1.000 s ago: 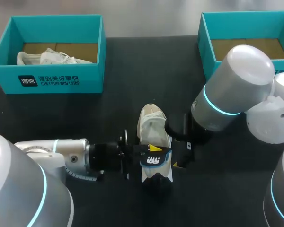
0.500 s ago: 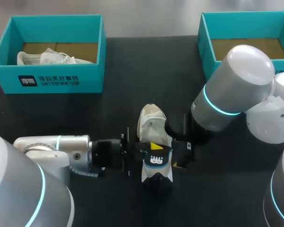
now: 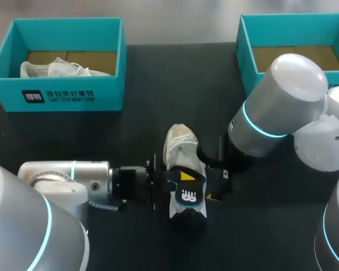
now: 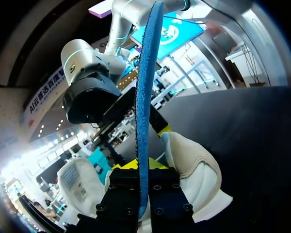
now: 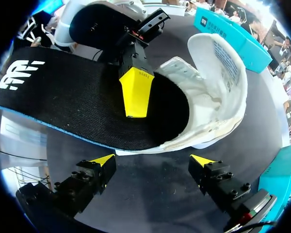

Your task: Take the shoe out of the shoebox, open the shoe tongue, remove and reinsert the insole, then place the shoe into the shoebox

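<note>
Our left gripper (image 4: 141,166) clamps the insole (image 3: 186,192), pointing 3 o'clock over the shoe (image 3: 182,148); our right gripper (image 5: 153,162) gapes empty.

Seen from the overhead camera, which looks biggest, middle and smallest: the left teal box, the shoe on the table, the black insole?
Largest: the left shoebox.
Then the shoe on the table.
Smallest: the insole, though it overlaps the shoe, so its full length is unclear.
</note>
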You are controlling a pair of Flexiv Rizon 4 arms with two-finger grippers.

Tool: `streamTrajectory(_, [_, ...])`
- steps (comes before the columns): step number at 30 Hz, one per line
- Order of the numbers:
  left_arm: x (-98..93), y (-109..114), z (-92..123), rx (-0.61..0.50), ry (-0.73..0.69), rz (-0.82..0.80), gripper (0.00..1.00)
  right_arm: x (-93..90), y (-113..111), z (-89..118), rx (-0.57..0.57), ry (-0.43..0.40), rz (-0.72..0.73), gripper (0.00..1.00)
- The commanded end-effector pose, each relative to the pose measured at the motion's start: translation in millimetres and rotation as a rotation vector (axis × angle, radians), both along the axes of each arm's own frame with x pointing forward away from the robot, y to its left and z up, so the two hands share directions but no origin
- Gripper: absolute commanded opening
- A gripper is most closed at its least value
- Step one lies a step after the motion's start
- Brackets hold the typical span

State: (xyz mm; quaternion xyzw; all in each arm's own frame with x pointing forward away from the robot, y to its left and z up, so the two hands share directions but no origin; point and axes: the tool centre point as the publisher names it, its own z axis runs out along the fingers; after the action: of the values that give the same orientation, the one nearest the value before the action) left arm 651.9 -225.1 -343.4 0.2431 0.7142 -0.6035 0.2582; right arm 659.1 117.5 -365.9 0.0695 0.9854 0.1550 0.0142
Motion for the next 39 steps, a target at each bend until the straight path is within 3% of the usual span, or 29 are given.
streamTrajectory(1, [3.7,-5,-7,0.018,-0.005,0.011,0.00,-0.7,1,-1,-0.001,-0.001,-0.001,1.00])
streamTrajectory(11, [21.1,1,-20,0.066,0.053,0.074,0.00,-0.7,1,-1,-0.001,-0.001,-0.001,1.00])
streamTrajectory(20, [15.6,-2,-4,0.025,0.063,0.066,0.00,-0.7,1,-1,-0.001,-0.001,-0.001,1.00])
streamTrajectory(21, [16.1,-2,-3,0.022,0.065,0.064,0.03,-0.7,1,-1,-0.001,-0.001,-0.001,1.00])
streamTrajectory(23, [16.3,-3,-2,0.018,0.064,0.059,0.23,-0.7,1,-1,-0.001,-0.001,-0.001,1.00])
streamTrajectory(26, [16.1,-4,0,0.014,0.062,0.055,0.31,-0.7,1,-1,-0.001,-0.001,-0.001,1.00])
streamTrajectory(39, [10.6,-4,21,0.007,0.027,0.044,0.34,-0.7,1,-1,-0.001,-0.001,-0.001,1.00])
